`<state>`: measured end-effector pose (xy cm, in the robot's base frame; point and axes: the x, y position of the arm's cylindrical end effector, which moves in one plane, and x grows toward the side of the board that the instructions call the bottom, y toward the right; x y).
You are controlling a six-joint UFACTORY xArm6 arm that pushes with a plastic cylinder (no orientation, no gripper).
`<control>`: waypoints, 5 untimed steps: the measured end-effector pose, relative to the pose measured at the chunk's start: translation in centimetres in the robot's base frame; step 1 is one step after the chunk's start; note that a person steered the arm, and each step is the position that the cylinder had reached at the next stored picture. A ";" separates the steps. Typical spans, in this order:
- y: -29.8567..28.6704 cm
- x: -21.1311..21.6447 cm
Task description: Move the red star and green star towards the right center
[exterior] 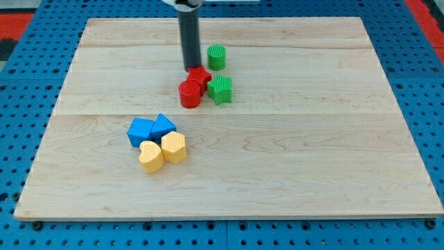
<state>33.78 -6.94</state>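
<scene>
Resting at the far-left edge of the red star (200,76), my tip (191,69) is a bare rod that grips nothing. Green star (220,89) touches the red star's right. Pale wood board (312,153) lies on blue pegboard (21,90).

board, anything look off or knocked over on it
Nothing stands out. The blocks sit flat in two tidy clusters: red star, green star, red cylinder and green cylinder near my tip; two blue and two yellow blocks lower left.
</scene>
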 end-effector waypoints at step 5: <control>-0.6 6.9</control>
<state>40.67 -7.55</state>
